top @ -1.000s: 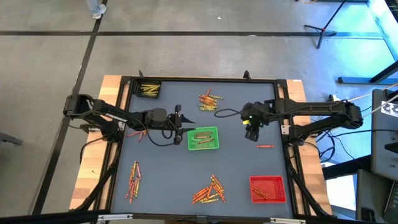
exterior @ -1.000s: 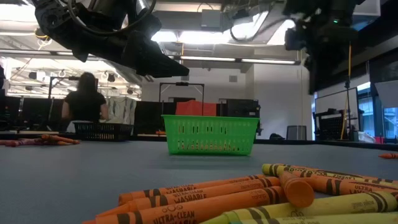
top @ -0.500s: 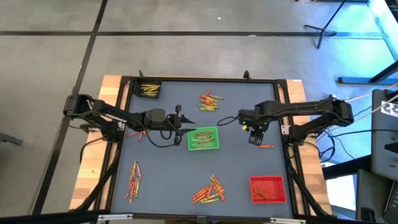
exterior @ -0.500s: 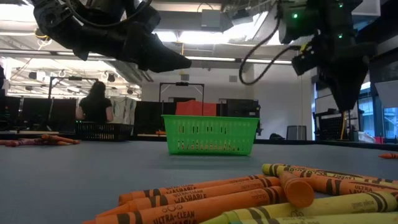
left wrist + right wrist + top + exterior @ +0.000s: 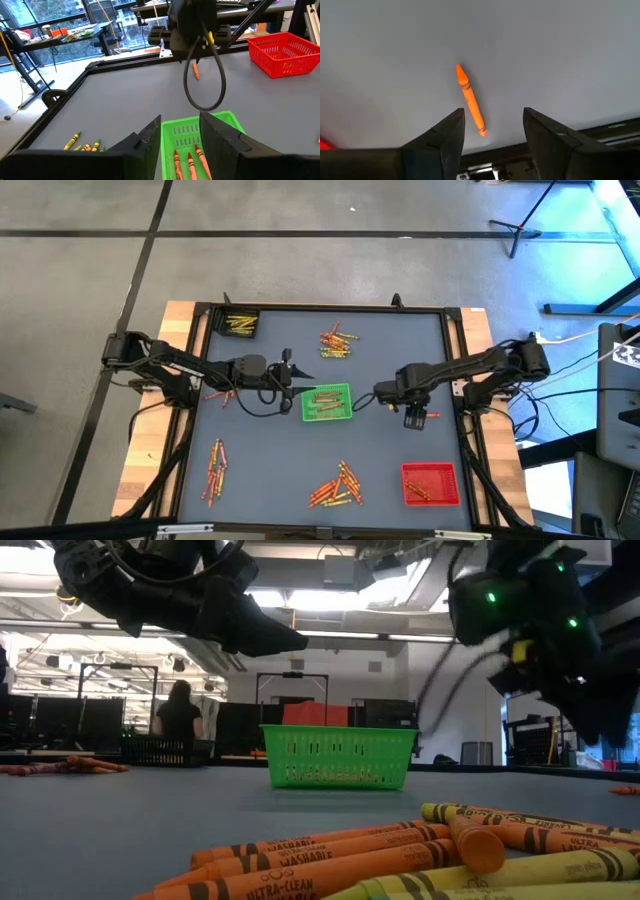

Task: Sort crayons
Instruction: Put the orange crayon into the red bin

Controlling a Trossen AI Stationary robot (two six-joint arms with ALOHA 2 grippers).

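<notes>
There — crayon (image 5: 470,101) lengthwise between pincer (image 5: 492,131) fingers

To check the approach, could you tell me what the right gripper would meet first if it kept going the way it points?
Most likely the single orange crayon on the table, lying between the open fingers of the right gripper.

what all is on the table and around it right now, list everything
green tray: one, table centre, crayons inside
red tray: one, near right corner, at least one crayon inside
black tray: one, far left corner, yellow crayons inside
lone crayon: one, orange, right side, under the right gripper
loose crayons: four piles, red, orange, yellow; far centre, near centre, near left, left edge
person: one, dark top, room behind
left gripper: open, empty, left of the green tray
right gripper: open, empty, over the lone crayon
</notes>
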